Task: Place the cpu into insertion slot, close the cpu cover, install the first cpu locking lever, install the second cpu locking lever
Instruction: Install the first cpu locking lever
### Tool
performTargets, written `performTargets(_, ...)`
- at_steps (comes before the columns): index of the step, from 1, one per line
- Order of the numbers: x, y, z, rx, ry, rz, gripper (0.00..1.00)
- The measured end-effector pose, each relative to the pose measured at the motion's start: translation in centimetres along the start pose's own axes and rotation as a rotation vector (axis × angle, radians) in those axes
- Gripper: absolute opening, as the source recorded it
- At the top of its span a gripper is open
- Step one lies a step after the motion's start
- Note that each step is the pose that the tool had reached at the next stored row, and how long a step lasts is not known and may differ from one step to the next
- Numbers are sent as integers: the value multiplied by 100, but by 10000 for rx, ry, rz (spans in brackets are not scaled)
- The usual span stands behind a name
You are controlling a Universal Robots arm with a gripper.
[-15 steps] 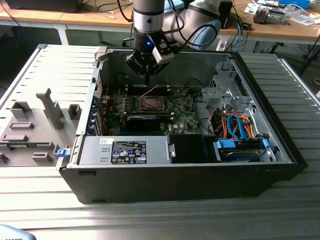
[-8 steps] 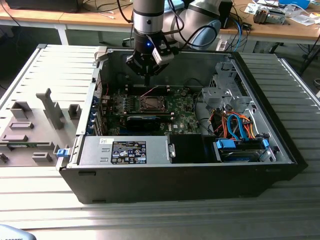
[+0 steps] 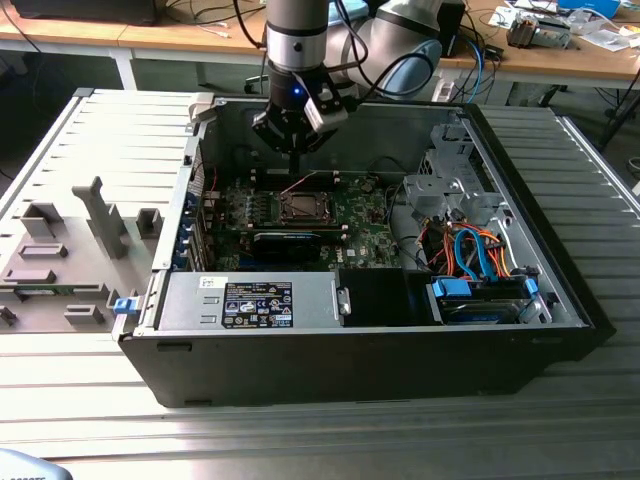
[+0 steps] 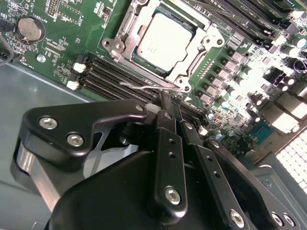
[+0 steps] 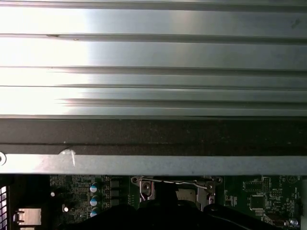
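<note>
- Gripper (image 4: 165,103) fingers were pressed together, holding nothing, tip just beside a thin wire locking lever (image 4: 148,86).
- Cpu (image 4: 164,42) sat in the insertion slot (image 3: 301,206), cpu cover (image 4: 125,28) down around it.
- Risk, judged: narrow tip could slip off the springy lever and strike the green board (image 4: 76,28).

Open black computer case (image 3: 300,370) on ribbed metal table (image 3: 330,440), orange and blue cables (image 3: 478,255) inside
</note>
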State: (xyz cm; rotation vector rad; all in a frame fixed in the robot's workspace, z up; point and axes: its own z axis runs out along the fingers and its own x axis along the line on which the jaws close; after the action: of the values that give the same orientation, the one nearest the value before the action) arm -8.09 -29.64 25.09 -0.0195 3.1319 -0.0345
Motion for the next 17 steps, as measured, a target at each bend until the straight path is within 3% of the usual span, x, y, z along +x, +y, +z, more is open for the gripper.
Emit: performTargets(17,0,2,53,-1,-1,0,11)
